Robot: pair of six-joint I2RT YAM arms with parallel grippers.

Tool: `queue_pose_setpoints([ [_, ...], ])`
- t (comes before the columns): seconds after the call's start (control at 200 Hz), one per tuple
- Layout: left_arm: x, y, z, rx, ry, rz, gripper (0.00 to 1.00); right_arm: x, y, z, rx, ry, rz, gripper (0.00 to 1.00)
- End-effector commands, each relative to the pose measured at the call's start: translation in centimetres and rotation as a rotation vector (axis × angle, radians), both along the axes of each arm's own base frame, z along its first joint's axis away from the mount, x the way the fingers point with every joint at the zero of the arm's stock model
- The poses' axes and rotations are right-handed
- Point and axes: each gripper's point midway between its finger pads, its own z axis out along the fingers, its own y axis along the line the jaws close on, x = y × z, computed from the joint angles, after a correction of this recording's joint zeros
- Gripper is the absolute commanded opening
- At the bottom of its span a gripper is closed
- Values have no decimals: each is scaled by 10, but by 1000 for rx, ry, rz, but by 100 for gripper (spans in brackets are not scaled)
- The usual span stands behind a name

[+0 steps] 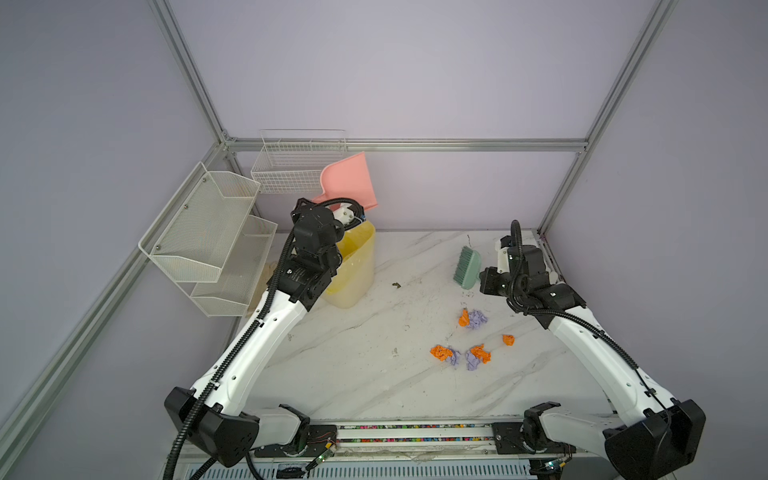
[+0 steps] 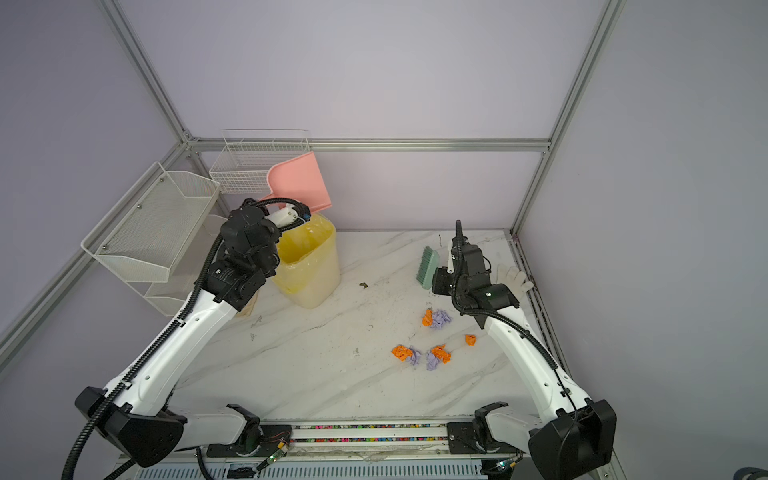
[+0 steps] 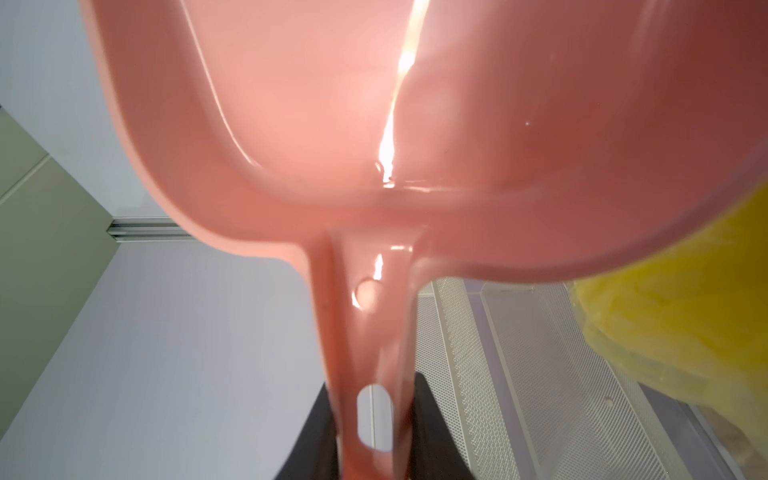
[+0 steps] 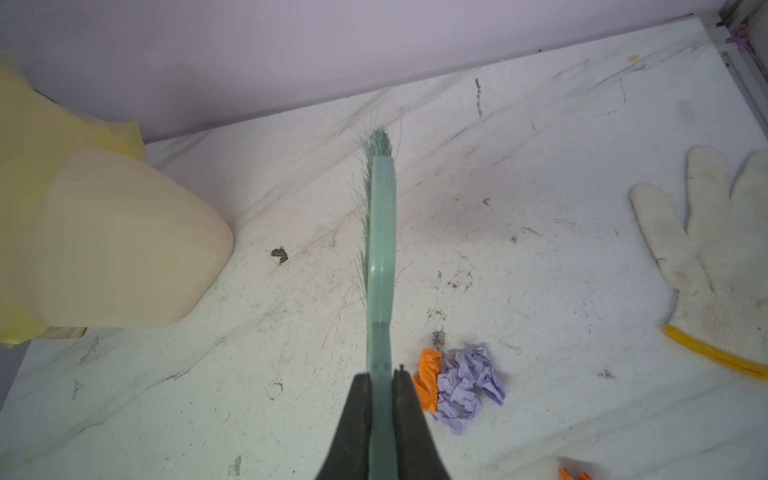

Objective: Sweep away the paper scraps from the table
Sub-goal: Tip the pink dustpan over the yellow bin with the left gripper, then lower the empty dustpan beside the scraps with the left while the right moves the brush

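Several orange and pale purple paper scraps [image 1: 471, 319] [image 2: 436, 319] lie in small clumps on the right half of the marble table [image 1: 353, 365] [image 2: 311, 365]; one clump [image 4: 461, 386] lies just beside my right gripper. My right gripper [image 1: 484, 280] [image 4: 381, 376] is shut on the handle of a green brush [image 1: 467, 266] [image 4: 381, 232], held above the table behind the scraps. Over at the left rear, my left gripper [image 3: 374, 382] is shut on the handle of the pink dustpan [image 1: 349, 183] [image 3: 415, 104], raised and tipped above the bin. Nothing shows inside the pan.
A yellow-lined bin [image 1: 353, 270] [image 2: 309, 266] stands at the left rear under the dustpan. White wire-mesh shelves [image 1: 208, 237] and a wire basket [image 1: 299, 162] hang on the left walls. A white glove [image 2: 513, 276] [image 4: 715, 249] lies by the right edge.
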Motion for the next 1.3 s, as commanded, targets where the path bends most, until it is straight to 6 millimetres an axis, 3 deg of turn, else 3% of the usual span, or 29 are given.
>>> queue_pose_setpoints([
  [0.0, -11, -24, 25, -131, -93, 14, 0, 8, -19, 15, -60, -31, -93, 0],
  [0.085, -18, -54, 11, -200, -67, -34, 0, 8, -38, 13, -133, -9, -181, 0],
  [0.115, -12, -74, -9, -216, -19, -60, 0, 7, -46, 12, -166, -1, -215, 0],
  [0.24, -35, -130, -66, -383, 163, -191, 0, 1, -84, 15, -331, 36, -373, 0],
  [0.31, -51, -152, -101, -504, 292, -236, 0, -4, -98, 18, -400, 52, -427, 0],
  [0.4, -70, -168, -138, -593, 420, -256, 0, -13, -110, 22, -459, 70, -467, 0],
  [0.625, -103, -173, -195, -720, 590, -252, 0, -38, -136, 8, -616, 182, -545, 0],
  [0.835, -124, -172, -257, -720, 753, -206, 0, -37, -129, 7, -613, 254, -498, 0],
  [0.94, -132, -176, -272, -758, 800, -194, 0, -30, -118, -26, -622, 380, -457, 0],
  [1.06, -137, -172, -287, -764, 826, -151, 0, -42, -113, -63, -653, 530, -418, 0],
  [1.15, -144, -168, -309, -745, 878, -100, 0, -45, -106, -63, -637, 539, -388, 0],
  [1.295, -155, -165, -336, -652, 915, -66, 0, -61, -115, -68, -713, 631, -392, 0],
])
